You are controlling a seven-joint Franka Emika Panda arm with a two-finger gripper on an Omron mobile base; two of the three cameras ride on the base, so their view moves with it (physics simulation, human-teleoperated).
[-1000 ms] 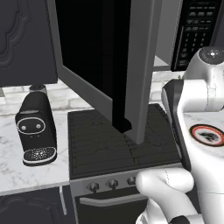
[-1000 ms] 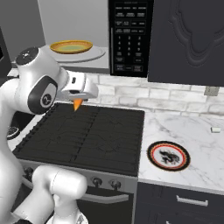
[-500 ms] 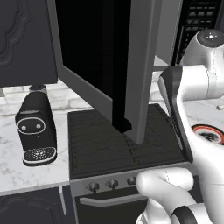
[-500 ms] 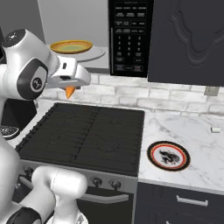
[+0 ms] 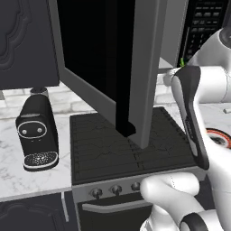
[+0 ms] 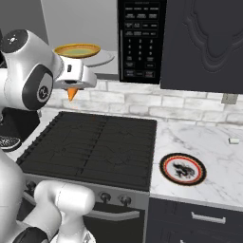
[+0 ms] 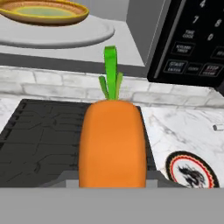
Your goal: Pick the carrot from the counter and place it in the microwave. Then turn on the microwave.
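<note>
Between pinching hand (image 6: 72, 88) fingers: small orange tapered carrot (image 7: 112, 144), green stalk forward. Ahead, above: open grey-framed microwave (image 7: 144, 39) holding yellow-rimmed dish (image 7: 43, 12). Below: black ridged stovetop (image 6: 95, 147).

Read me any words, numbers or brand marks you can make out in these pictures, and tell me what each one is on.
Microwave button panel: rows of white key labels, too small and blurred to read.
Red-rimmed plate: a dark emblem in the middle, a picture, no letters.
Coffee machine: no text.
Stove knobs: no markings legible.
</note>
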